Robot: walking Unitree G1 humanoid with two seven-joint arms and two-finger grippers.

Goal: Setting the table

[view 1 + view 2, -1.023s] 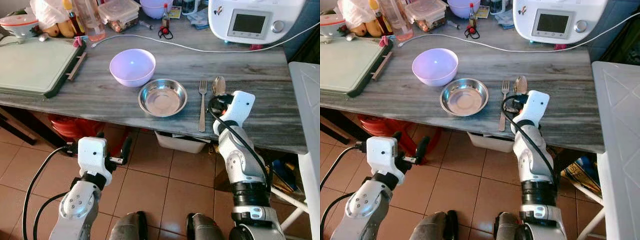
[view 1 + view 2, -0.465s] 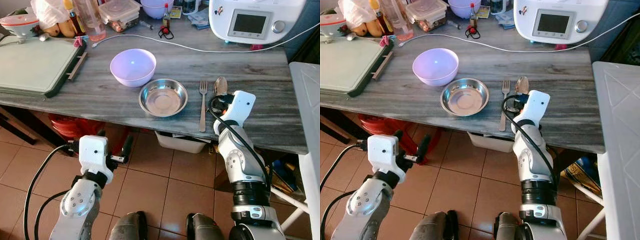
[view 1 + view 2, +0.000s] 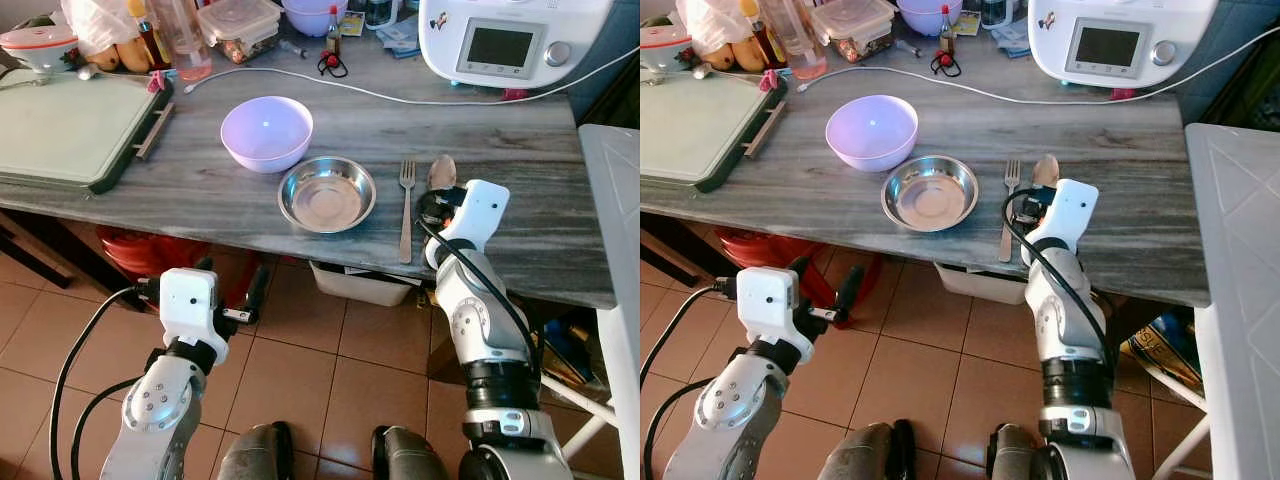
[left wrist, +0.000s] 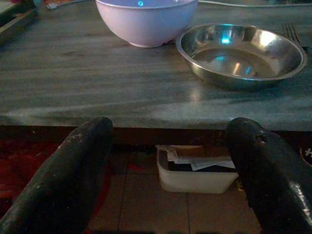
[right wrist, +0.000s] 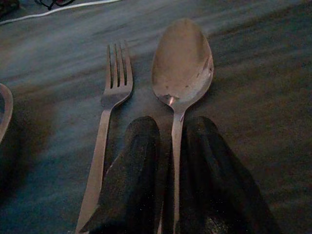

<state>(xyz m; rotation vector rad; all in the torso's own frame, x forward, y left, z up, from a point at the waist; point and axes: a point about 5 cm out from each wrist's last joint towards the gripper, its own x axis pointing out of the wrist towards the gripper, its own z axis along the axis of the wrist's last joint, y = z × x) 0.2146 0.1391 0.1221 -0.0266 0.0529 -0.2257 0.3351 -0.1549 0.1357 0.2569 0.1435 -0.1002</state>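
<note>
gripping the spoon (image 5: pixel 181 63) handle, right pincer (image 5: pixel 170 161) (beside fork (image 5: pixel 108 114)).

Right tool (image 5: pixel 173 195) pinching spoon (image 5: pixel 182 68) handle; fork (image 5: pixel 109 112) beside.

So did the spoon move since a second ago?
Hardly. The spoon is in almost the same place. Its bowl still reaches past the fork tines, with the right gripper closed on its handle.
</note>
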